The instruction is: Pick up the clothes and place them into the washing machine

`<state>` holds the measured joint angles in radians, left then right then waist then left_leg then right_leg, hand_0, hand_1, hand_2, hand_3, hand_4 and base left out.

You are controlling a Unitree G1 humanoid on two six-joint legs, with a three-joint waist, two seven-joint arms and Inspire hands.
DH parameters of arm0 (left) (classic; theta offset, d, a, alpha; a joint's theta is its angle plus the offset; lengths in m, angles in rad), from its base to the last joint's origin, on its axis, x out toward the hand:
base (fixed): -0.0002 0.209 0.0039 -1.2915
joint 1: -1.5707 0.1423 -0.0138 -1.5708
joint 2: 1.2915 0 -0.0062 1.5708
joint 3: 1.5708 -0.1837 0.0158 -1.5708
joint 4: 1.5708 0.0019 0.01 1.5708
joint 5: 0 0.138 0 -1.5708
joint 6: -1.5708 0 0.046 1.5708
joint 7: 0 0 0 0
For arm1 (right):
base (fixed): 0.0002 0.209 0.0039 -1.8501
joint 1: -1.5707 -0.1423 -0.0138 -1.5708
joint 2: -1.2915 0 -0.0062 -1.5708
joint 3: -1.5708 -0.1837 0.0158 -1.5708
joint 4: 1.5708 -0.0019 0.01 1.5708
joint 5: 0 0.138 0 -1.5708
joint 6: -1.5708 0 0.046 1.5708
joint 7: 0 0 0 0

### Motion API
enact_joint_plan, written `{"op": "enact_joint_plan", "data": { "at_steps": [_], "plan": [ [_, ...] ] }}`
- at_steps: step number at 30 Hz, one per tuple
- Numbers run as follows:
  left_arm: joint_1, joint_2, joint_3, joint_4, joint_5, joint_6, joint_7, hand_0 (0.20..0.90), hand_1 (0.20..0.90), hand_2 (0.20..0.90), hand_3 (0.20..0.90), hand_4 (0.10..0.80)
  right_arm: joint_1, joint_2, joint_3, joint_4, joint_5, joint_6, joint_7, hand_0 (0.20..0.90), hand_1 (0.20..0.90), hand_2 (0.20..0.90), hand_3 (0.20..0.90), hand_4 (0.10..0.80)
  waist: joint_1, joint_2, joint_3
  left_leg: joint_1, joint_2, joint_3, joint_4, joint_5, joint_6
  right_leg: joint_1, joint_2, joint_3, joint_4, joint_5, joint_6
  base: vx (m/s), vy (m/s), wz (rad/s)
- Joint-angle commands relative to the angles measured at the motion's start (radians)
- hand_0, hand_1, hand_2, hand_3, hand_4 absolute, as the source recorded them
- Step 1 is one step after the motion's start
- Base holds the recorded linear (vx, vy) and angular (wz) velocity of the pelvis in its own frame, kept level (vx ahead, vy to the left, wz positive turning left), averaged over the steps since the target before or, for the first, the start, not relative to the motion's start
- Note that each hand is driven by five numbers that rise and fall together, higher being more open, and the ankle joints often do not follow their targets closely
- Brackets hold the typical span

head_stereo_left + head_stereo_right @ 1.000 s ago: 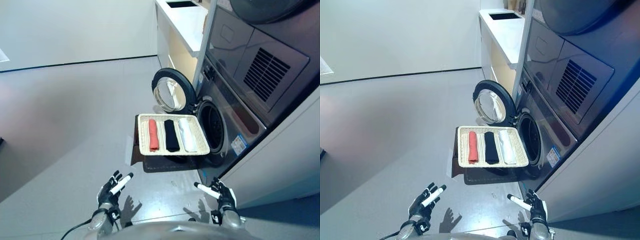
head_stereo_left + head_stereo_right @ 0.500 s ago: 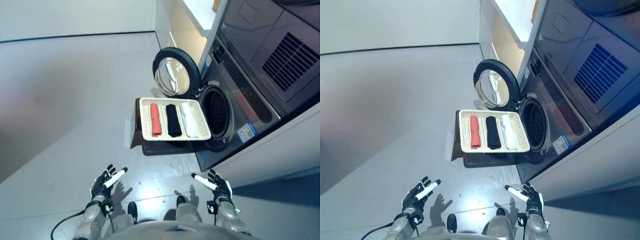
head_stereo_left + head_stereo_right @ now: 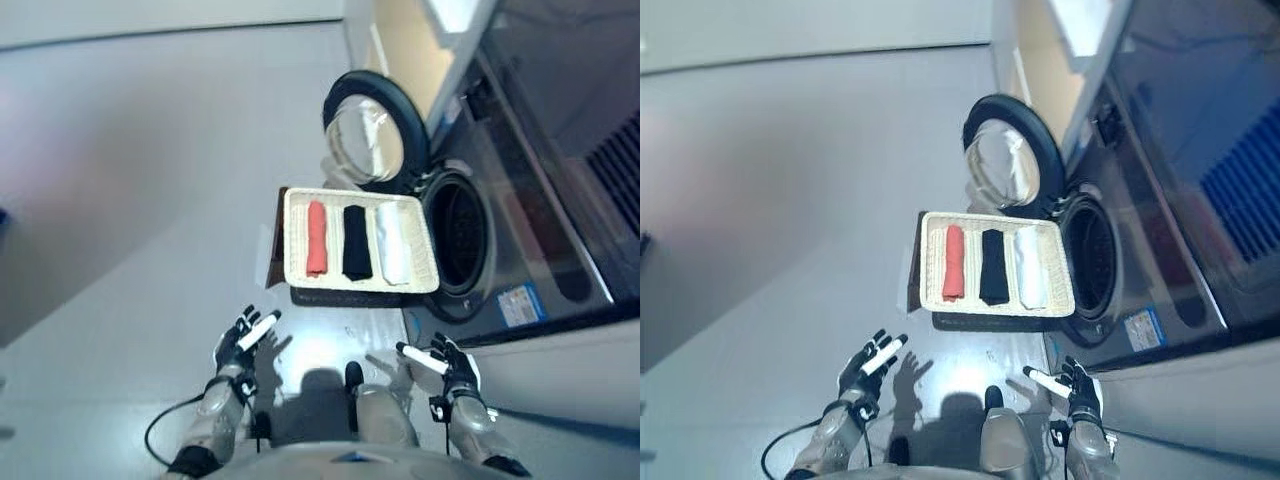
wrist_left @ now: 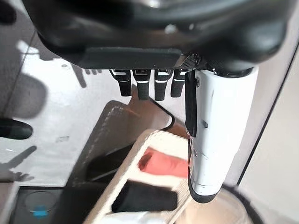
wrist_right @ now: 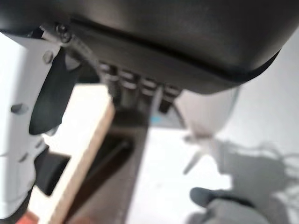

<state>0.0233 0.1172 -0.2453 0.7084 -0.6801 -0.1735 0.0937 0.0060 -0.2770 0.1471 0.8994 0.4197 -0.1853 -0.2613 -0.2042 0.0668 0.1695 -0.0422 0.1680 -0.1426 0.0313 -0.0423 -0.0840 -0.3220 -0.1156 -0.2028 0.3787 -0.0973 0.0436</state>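
Observation:
A shallow wicker basket [image 3: 292, 238] rests on a low dark brown box [image 3: 278, 238] beside the washing machine [image 3: 520, 240]. In it lie rolled clothes side by side: a red one [image 3: 316, 238], a black one [image 3: 356, 241] and a white one [image 3: 392, 243]. The machine's round door [image 3: 372, 132] stands open and the dark drum [image 3: 462, 236] shows. My left hand [image 3: 243, 340] and right hand [image 3: 448, 366] hang low, well short of the basket, both open and empty. The left wrist view shows the red roll [image 4: 163, 164] and black roll [image 4: 145, 199] past my fingers [image 4: 140, 86].
A grey floor [image 3: 150, 200] spreads to the left of the basket. A second appliance [image 3: 590, 130] is stacked above the washer. A white counter [image 3: 452, 12] stands behind the machine.
The whole picture has shifted as the camera tilted down. The basket now shows closer to my hands. Both hands stay open and low, and the clothes have not moved.

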Motion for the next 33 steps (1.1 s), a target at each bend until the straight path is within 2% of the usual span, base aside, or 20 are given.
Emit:
{"op": "enact_joint_plan", "data": {
  "at_steps": [1,3,5,8,9,10,11,12,15,16,17,19,20,22,25,26,28,29,30,33],
  "plan": [
    [-0.003,0.038,0.014,-0.069,-0.006,-0.074,0.015,0.900,0.900,0.900,0.900,0.800,-0.063,0.014,-0.032,-0.019,0.044,-0.101,-0.021,0.900,0.900,0.900,0.900,0.800,0.008,0.003,-0.012,0.244,0.074,0.103,0.041,0.158,-0.048,-0.049,0.009,0.054,-0.216,0.205,0.074,0.138,-0.206,0.41],
    [-0.010,0.035,0.013,-0.051,-0.005,-0.073,0.023,0.900,0.900,0.900,0.900,0.800,-0.060,0.020,-0.021,-0.010,0.050,-0.103,-0.019,0.900,0.900,0.900,0.900,0.800,0.012,0.001,-0.021,0.230,0.091,0.102,0.098,0.212,-0.047,-0.033,0.045,0.058,-0.209,0.175,0.048,0.143,-0.236,0.09],
    [-0.024,0.030,0.014,-0.044,-0.008,-0.074,0.029,0.900,0.900,0.900,0.900,0.800,-0.051,0.025,-0.015,-0.010,0.054,-0.103,-0.018,0.900,0.900,0.900,0.900,0.800,0.025,-0.019,-0.014,0.173,0.096,0.098,0.247,0.259,-0.030,0.023,0.079,0.078,-0.215,0.144,0.011,0.179,-0.310,-0.08],
    [-0.034,0.029,-0.002,-0.052,0.003,-0.067,0.029,0.900,0.900,0.900,0.900,0.800,-0.042,0.020,-0.024,0.007,0.063,-0.106,-0.023,0.900,0.900,0.900,0.900,0.800,0.046,-0.060,0.006,0.081,0.059,0.107,0.394,0.269,0.000,0.109,0.089,0.102,-0.236,0.119,-0.018,0.201,-0.273,-0.09],
    [-0.046,0.028,-0.012,-0.054,0.011,-0.063,0.032,0.900,0.900,0.900,0.900,0.800,-0.048,0.016,-0.034,0.009,0.071,-0.109,-0.032,0.900,0.900,0.900,0.900,0.800,0.075,-0.077,0.025,-0.017,0.015,0.114,0.401,0.202,0.021,0.157,0.087,0.131,-0.247,0.106,-0.017,0.179,-0.152,0.01],
    [-0.047,0.029,-0.012,-0.053,0.011,-0.063,0.032,0.900,0.900,0.900,0.900,0.800,-0.048,0.017,-0.034,0.009,0.071,-0.109,-0.032,0.900,0.900,0.900,0.900,0.800,0.074,-0.080,0.023,-0.019,0.012,0.114,0.399,0.206,0.021,0.155,0.084,0.131,-0.249,0.108,-0.016,0.180,-0.091,0.09],
    [-0.047,0.028,-0.014,-0.054,0.012,-0.063,0.035,0.900,0.900,0.900,0.900,0.800,-0.051,0.015,-0.034,0.005,0.074,-0.110,-0.035,0.900,0.900,0.900,0.900,0.800,0.089,-0.092,0.035,-0.072,-0.006,0.121,0.401,0.163,0.032,0.183,0.084,0.151,-0.257,0.100,-0.015,0.101,-0.039,-0.18],
    [-0.049,0.029,-0.013,-0.054,0.012,-0.065,0.039,0.900,0.900,0.900,0.900,0.800,-0.055,0.015,-0.034,0.008,0.075,-0.112,-0.038,0.900,0.900,0.900,0.900,0.800,0.097,-0.107,0.040,-0.130,-0.019,0.128,0.374,0.159,0.032,0.196,0.076,0.164,-0.266,0.099,-0.012,0.111,-0.032,-0.24],
    [-0.046,0.032,-0.006,-0.048,0.005,-0.069,0.043,0.900,0.900,0.900,0.900,0.800,-0.062,0.012,-0.033,0.010,0.073,-0.115,-0.045,0.900,0.900,0.900,0.900,0.800,0.127,-0.110,0.056,-0.201,-0.021,0.132,0.311,0.143,0.021,0.235,0.082,0.196,-0.267,0.077,-0.005,0.195,0.036,-0.16],
    [-0.038,0.034,0.003,-0.043,0.004,-0.071,0.047,0.900,0.900,0.900,0.900,0.800,-0.064,0.010,-0.025,0.007,0.065,-0.116,-0.048,0.900,0.900,0.900,0.900,0.800,0.155,-0.096,0.057,-0.251,-0.040,0.109,0.176,0.174,0.013,0.269,0.106,0.224,-0.277,0.059,-0.004,0.277,0.074,-0.18],
    [-0.037,0.034,0.002,-0.044,0.004,-0.071,0.047,0.900,0.900,0.900,0.900,0.800,-0.063,0.011,-0.025,0.007,0.065,-0.116,-0.048,0.900,0.900,0.900,0.900,0.800,0.158,-0.101,0.063,-0.235,-0.043,0.114,0.168,0.173,0.014,0.279,0.102,0.227,-0.276,0.053,-0.003,0.352,0.084,-0.30],
    [-0.013,0.032,0.014,-0.030,0.004,-0.074,0.045,0.900,0.900,0.900,0.900,0.800,-0.063,0.011,-0.021,0.022,0.049,-0.113,-0.050,0.900,0.900,0.900,0.900,0.800,0.198,-0.072,0.061,-0.289,-0.066,0.069,0.021,0.271,-0.003,0.350,0.136,0.277,-0.294,0.025,-0.002,0.358,0.072,-0.45],
    [-0.012,0.033,0.013,-0.030,0.004,-0.074,0.045,0.900,0.900,0.900,0.900,0.800,-0.062,0.012,-0.020,0.022,0.049,-0.113,-0.049,0.900,0.900,0.900,0.900,0.800,0.197,-0.077,0.065,-0.279,-0.070,0.072,0.014,0.273,-0.003,0.356,0.131,0.277,-0.294,0.020,-0.002,0.347,0.062,-0.62],
    [0.015,0.026,0.034,-0.021,-0.005,-0.074,0.041,0.900,0.900,0.900,0.900,0.800,-0.063,0.010,-0.021,0.029,0.030,-0.105,-0.047,0.900,0.900,0.900,0.900,0.800,0.220,-0.062,0.052,-0.288,-0.084,0.089,-0.053,0.310,-0.016,0.427,0.137,0.325,-0.325,-0.002,0.001,0.327,0.085,-0.82],
    [0.036,0.024,0.049,-0.027,-0.013,-0.079,0.039,0.900,0.900,0.900,0.900,0.800,-0.062,0.012,-0.021,0.033,0.020,-0.101,-0.042,0.900,0.900,0.900,0.900,0.800,0.237,-0.057,0.039,-0.288,-0.092,0.095,-0.050,0.319,-0.016,0.478,0.121,0.359,-0.355,-0.017,0.009,0.295,0.140,-1.08],
    [0.044,0.023,0.051,-0.023,-0.023,-0.078,0.038,0.900,0.900,0.900,0.900,0.800,-0.065,0.019,-0.019,0.034,0.021,-0.097,-0.035,0.900,0.900,0.900,0.900,0.800,0.239,-0.057,0.021,-0.275,-0.095,0.114,-0.043,0.294,0.000,0.503,0.096,0.375,-0.368,-0.035,0.020,0.258,0.162,-0.48],
    [0.041,0.021,0.045,-0.023,-0.025,-0.082,0.041,0.900,0.900,0.900,0.900,0.800,-0.067,0.026,-0.020,0.034,0.023,-0.098,-0.036,0.900,0.900,0.900,0.900,0.800,0.237,-0.061,0.010,-0.271,-0.103,0.131,-0.044,0.290,0.011,0.515,0.070,0.374,-0.370,-0.040,0.034,0.260,0.214,-0.41],
    [0.018,0.025,0.041,-0.002,-0.023,-0.083,0.042,0.900,0.900,0.900,0.900,0.800,-0.089,0.034,-0.028,0.064,0.040,-0.097,-0.040,0.900,0.900,0.900,0.900,0.800,0.233,-0.068,-0.006,-0.276,-0.115,0.158,-0.002,0.258,0.032,0.507,0.029,0.375,-0.344,-0.027,0.062,0.259,0.223,-0.42],
    [0.017,0.025,0.041,-0.001,-0.024,-0.083,0.042,0.900,0.900,0.900,0.900,0.800,-0.090,0.035,-0.028,0.064,0.040,-0.097,-0.040,0.900,0.900,0.900,0.900,0.800,0.235,-0.070,-0.006,-0.278,-0.116,0.160,0.001,0.255,0.032,0.506,0.027,0.376,-0.343,-0.028,0.062,0.255,0.191,-0.32],
    [-0.003,0.051,0.054,-0.020,-0.026,-0.093,0.048,0.900,0.900,0.900,0.900,0.800,-0.118,0.041,-0.010,0.042,0.022,-0.087,-0.033,0.900,0.900,0.900,0.900,0.800,0.237,-0.085,-0.022,-0.269,-0.130,0.209,0.040,0.203,0.066,0.465,-0.021,0.395,-0.263,0.059,0.105,0.193,0.143,-0.31]
  ]
}}
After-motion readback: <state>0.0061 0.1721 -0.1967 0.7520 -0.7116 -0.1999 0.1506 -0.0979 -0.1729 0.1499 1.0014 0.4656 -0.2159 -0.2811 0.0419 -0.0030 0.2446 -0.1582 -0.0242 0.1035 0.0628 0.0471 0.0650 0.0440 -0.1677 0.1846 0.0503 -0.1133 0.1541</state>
